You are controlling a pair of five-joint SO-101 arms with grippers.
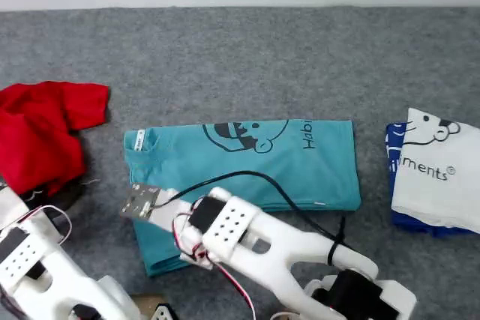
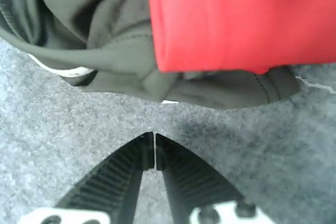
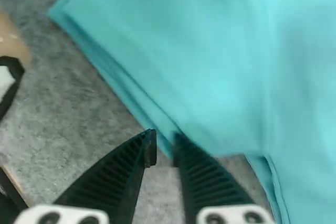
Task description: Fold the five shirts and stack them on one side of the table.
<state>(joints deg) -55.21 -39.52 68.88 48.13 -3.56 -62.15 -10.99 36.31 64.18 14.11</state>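
Note:
A teal shirt [image 1: 247, 162] lies partly folded across the middle of the grey table. My right gripper [image 3: 163, 153] is slightly open at the edge of the teal shirt [image 3: 210, 66]; in the high view this right gripper [image 1: 142, 204] sits at the shirt's near-left side. A red shirt [image 1: 41, 133] is bunched at the far left on top of a dark shirt [image 2: 121, 51]. My left gripper [image 2: 155, 153] is shut with nothing in it, over bare carpet just short of the dark shirt, with the red shirt [image 2: 241, 19] beyond. At the right, a white shirt [image 1: 439, 177] lies on a blue shirt [image 1: 409, 219].
The right arm [image 1: 300, 249] crosses the near edge of the table from the lower right, with a black cable along it. The left arm [image 1: 34, 264] stands at the near-left corner. Grey carpet [image 1: 247, 65] covers the table behind the teal shirt.

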